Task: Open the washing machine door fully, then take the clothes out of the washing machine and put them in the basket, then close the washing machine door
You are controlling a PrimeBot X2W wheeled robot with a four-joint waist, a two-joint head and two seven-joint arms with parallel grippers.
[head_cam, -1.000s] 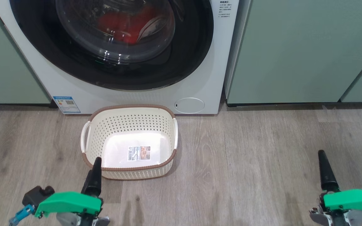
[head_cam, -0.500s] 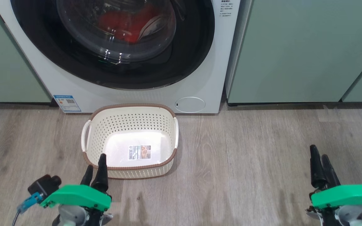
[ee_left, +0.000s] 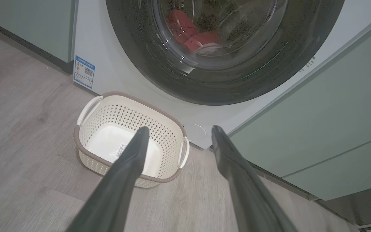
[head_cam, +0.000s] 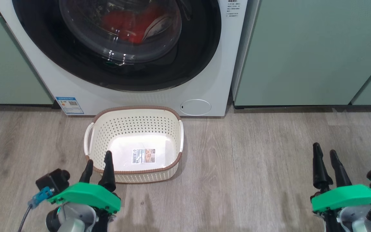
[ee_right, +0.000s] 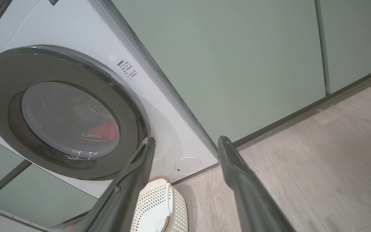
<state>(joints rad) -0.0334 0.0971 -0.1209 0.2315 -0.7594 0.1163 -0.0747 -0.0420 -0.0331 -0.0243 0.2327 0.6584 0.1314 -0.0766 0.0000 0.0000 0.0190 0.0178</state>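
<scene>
A: Where are the door and the load?
B: The washing machine door point(head_cam: 201, 45) is shut; the clothes point(head_cam: 124, 22) lie behind its glass. The basket point(head_cam: 134, 109) stands on the floor point(head_cam: 253, 154) just before it.
A: And the claws?
B: Left claw point(head_cam: 99, 158), fingers spread, is at the basket's near corner; right claw point(head_cam: 324, 148), also spread, is well apart.

The white front-loading washing machine point(head_cam: 72, 83) has its round, black-rimmed washing machine door point(head_cam: 201, 45) shut, and red clothes point(head_cam: 122, 22) show through its glass. The cream perforated basket point(head_cam: 134, 109) stands upright just before it, with a label sticker point(head_cam: 143, 156) on its bottom.
</scene>
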